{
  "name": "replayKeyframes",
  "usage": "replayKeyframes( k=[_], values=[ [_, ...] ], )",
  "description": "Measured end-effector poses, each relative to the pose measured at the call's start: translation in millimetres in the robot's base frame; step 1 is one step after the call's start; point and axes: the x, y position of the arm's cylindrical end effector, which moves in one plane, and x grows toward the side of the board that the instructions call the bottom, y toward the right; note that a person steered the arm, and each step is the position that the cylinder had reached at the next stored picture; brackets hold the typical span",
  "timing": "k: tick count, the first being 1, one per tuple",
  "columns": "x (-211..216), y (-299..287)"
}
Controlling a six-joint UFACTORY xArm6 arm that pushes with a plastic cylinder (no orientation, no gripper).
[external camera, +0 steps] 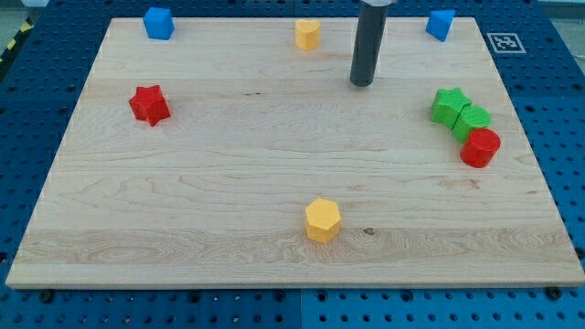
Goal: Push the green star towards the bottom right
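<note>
Yellow hexagon (323,220) near centre; green star (448,105) far right, touching green block (472,121); my tip (363,84), a plain rod without pincer, left of star.

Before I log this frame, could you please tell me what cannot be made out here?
- Camera view: the rod above my tip is cut off by the view's top.
- Green star, second green block and red cylinder crowd together; contact cannot be confirmed.

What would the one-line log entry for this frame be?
task: push green star bottom right | my tip: left of star, apart | star touching green block | contact: none
</note>
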Motion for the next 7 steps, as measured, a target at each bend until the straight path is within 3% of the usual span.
replayKeyframes(
  k=[2, 3, 4, 7],
  values=[
    [6, 86],
    [28, 159],
    [59, 180],
    [54, 137]
  ],
)
